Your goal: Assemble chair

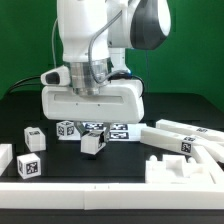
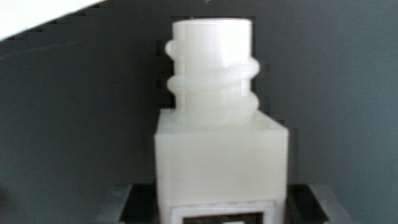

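The gripper (image 1: 92,137) hung straight down from the arm, just in front of the marker board (image 1: 118,131), and it was clenched on a short white leg (image 2: 219,150) of the chair. In the wrist view the leg's square block sat between the two dark fingers (image 2: 125,205), a tag showed at the held end, and a round ribbed peg stood out of the far end. In the exterior view the leg showed as a small tagged piece under the hand, at or just above the black table (image 1: 25,115). Whether it touched the table could not be told. It lay close to the near edge of the marker board and partly covered it from the camera. To the exterior view's left of the marker board lay three loose white tagged blocks. One block (image 1: 33,138) was near the board, a second (image 1: 28,166) lay farther forward, and a third (image 1: 4,160) lay farther forward still. To the exterior view's right of the marker board lay two long white bars (image 1: 172,142) side by side, angled away from it, each with a tag near the end. Forward of the marker board on that same side rested a wide white panel (image 1: 185,172) with square notches along its upper edge, lying flat and apart from the bars. None of these loose parts touched the held leg.
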Motion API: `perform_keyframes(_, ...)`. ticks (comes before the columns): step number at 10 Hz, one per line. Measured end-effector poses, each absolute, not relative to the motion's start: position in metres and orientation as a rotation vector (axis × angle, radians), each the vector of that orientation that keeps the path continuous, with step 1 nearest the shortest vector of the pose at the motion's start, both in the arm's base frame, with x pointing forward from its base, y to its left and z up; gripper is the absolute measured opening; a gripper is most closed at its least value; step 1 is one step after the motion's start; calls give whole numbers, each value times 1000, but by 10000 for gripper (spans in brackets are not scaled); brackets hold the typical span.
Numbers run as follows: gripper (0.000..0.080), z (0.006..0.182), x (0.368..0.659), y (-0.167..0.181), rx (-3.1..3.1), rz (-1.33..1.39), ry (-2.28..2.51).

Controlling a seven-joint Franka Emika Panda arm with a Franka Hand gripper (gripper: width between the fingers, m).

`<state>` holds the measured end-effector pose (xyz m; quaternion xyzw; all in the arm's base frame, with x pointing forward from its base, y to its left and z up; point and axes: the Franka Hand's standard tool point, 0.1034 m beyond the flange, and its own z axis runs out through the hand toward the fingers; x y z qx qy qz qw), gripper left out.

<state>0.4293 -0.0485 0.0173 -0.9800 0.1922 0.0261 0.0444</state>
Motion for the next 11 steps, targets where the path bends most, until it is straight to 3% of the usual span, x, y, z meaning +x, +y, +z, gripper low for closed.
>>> perform_keyframes(2, 284, 11, 412, -46, -2986, 120, 596)
perform_keyframes(6, 293, 11, 410, -49, -2988, 121, 572)
perform_keyframes(8, 606, 17, 420, -55, -2971, 155, 553)
perform_keyframes(11, 647, 31, 454, -77, -3008, 215, 158)
